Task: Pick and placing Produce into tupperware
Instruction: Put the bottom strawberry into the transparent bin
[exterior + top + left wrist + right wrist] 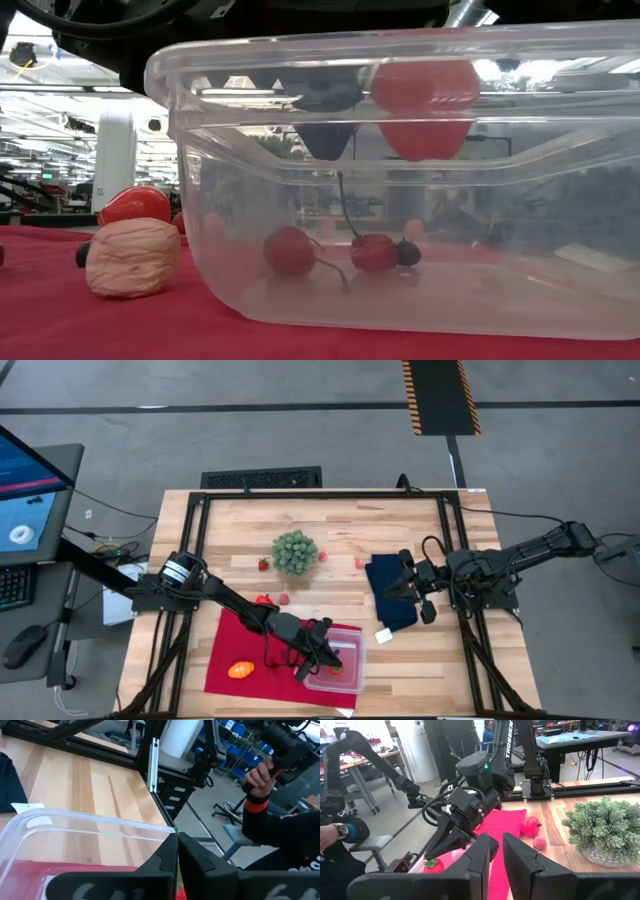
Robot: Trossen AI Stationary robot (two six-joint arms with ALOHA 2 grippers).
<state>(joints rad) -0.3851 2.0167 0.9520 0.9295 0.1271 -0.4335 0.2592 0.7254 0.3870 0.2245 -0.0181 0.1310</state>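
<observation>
The clear pink-tinted square plastic container (400, 180) sits on the flat red cloth (232, 650) near the tabletop's (340, 530) front edge, with two red cherries (372, 252) inside. The left pincer (328, 653) hangs over it, fingers clamped on a red strawberry (425, 105). The right pincer (400, 586) rests above the dark blue folded cloth (390, 600), fingers slightly apart, holding nothing.

the clear, faintly pink square plastic tupperware with rounded corners (337, 667) stands upright and lidless on the tabletop's near edge. inside it lie two small red cherry-like toy fruits on dark stems (330, 252), close together on its floor. a red toy strawberry (425, 100) hangs above its rim. an orange oval toy (240, 670) lies well to its left. a red toy tomato (264, 600), a pink ball (284, 600) and a small red strawberry (264, 564) lie farther back.
</observation>
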